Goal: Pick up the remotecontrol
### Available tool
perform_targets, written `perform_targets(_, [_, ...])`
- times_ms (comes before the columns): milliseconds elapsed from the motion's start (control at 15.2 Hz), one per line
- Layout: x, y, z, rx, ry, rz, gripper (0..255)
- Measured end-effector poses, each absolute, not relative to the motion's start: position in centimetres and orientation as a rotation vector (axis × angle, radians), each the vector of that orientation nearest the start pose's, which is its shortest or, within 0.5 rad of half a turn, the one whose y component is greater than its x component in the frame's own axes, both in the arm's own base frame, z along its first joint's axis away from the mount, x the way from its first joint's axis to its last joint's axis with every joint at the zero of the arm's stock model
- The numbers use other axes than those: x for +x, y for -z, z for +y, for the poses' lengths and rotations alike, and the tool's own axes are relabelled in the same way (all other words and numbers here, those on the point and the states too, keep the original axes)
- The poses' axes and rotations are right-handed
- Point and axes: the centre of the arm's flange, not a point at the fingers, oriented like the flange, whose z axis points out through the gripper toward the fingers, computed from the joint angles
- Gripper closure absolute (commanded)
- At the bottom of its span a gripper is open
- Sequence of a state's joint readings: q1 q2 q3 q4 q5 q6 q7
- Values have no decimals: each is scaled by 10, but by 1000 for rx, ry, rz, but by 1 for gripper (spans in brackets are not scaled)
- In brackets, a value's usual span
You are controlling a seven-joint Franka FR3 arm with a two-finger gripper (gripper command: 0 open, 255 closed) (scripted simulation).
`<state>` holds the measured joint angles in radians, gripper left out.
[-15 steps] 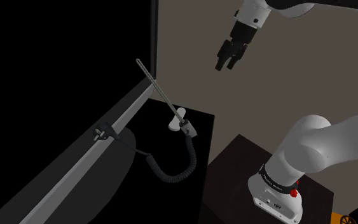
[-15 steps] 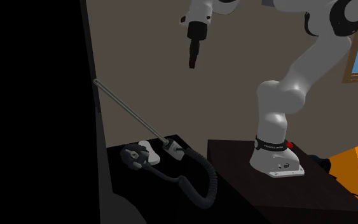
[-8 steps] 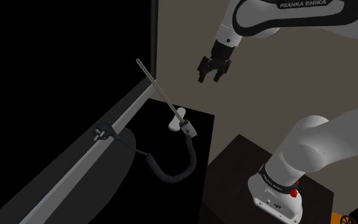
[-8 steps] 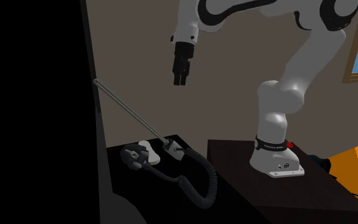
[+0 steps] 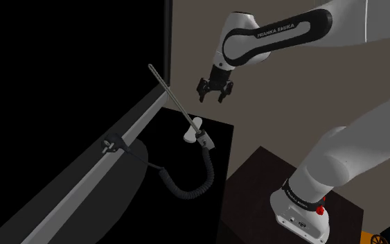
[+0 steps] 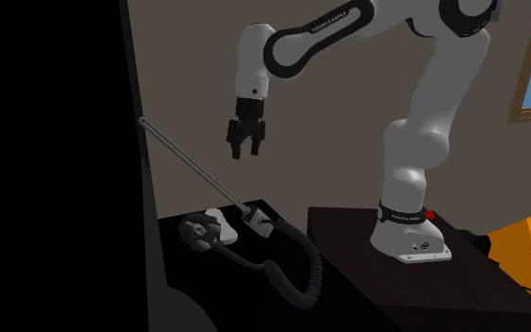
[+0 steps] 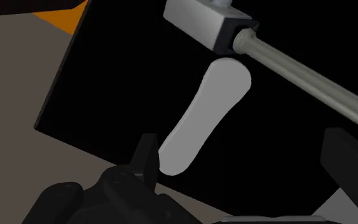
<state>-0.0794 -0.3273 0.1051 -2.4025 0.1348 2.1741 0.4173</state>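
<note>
Shoulder view: black two-finger gripper [image 5: 213, 98] hangs in the air with its fingers spread and nothing between them. Pale grey, elongated, rounded remote control [image 5: 191, 133] lies on the flat black tabletop [image 5: 222, 145], lower and toward the shoulder view's left, well apart from the gripper. It is just beside the boxy end of a slanted grey metal rod [image 5: 169, 90]. Coiled black cable [image 5: 193, 188] lies nearer.

Second exterior view: gripper [image 6: 244, 153] is spread, high above the remote control [image 6: 218, 217].

Wrist view: gripper [image 7: 244, 137] fingers stand wide apart. Remote control [image 7: 204, 114] lies flat beyond them, untouched, its far tip near the rod's box end.
</note>
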Motion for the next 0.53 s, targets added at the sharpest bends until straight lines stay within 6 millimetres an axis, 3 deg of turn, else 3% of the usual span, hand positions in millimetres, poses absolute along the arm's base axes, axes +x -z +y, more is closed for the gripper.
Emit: perform_targets(528, [505,-357,15,-2888,66,1066,0])
